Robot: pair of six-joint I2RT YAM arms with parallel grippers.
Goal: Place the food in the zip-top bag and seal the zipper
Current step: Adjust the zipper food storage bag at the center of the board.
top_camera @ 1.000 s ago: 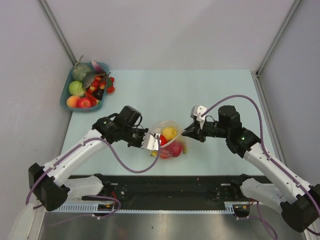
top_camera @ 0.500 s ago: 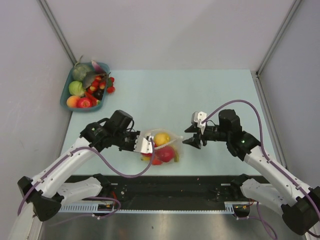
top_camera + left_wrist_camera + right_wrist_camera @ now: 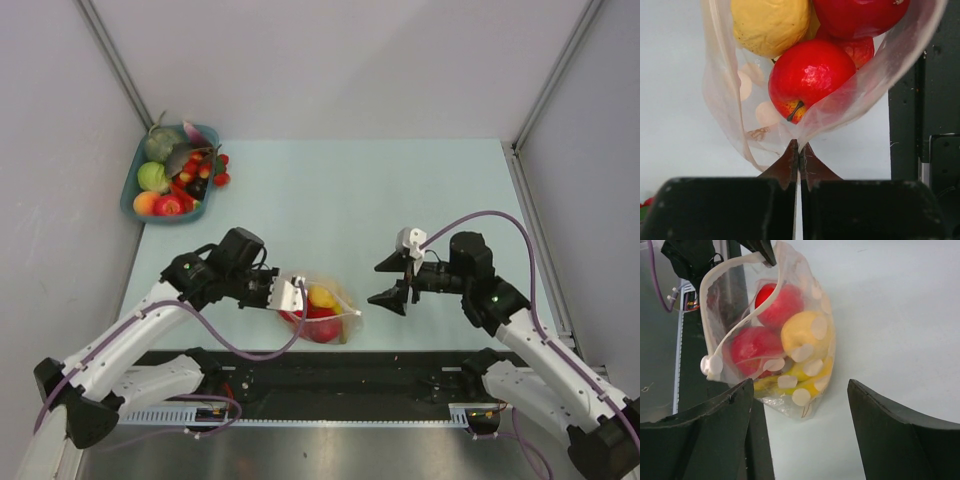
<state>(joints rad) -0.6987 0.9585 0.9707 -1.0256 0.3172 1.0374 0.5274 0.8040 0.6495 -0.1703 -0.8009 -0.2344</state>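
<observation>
Bulging with food (image 3: 771,335), the zip-top bag (image 3: 335,312) sits close to the near edge of the pale table (image 3: 350,190), between the two arms. Through its clear, white-dotted film show a red apple (image 3: 811,75), a yellow round fruit (image 3: 771,22), a second red piece (image 3: 752,347) and a yellow banana shape (image 3: 790,382) at the bottom. The zipper (image 3: 747,322), a whitish strip along the mouth, is not pressed together. Its two sides bow apart, leaving the mouth gaping upward. The left gripper (image 3: 799,155) has its jaws pinched tight on the bag's film at one corner, by one end of the strip. Whether the bag rests on the table or hangs just above it cannot be told. The right gripper (image 3: 392,282) hovers just beside the bag's opposite side, jaws spread wide, holding nothing and clear of the plastic. Well apart, at the table's far left corner, a blue basket (image 3: 128,200) holds more toy produce (image 3: 153,177) in green, orange and red. A few small red pieces (image 3: 220,178) lie at its right rim.
</observation>
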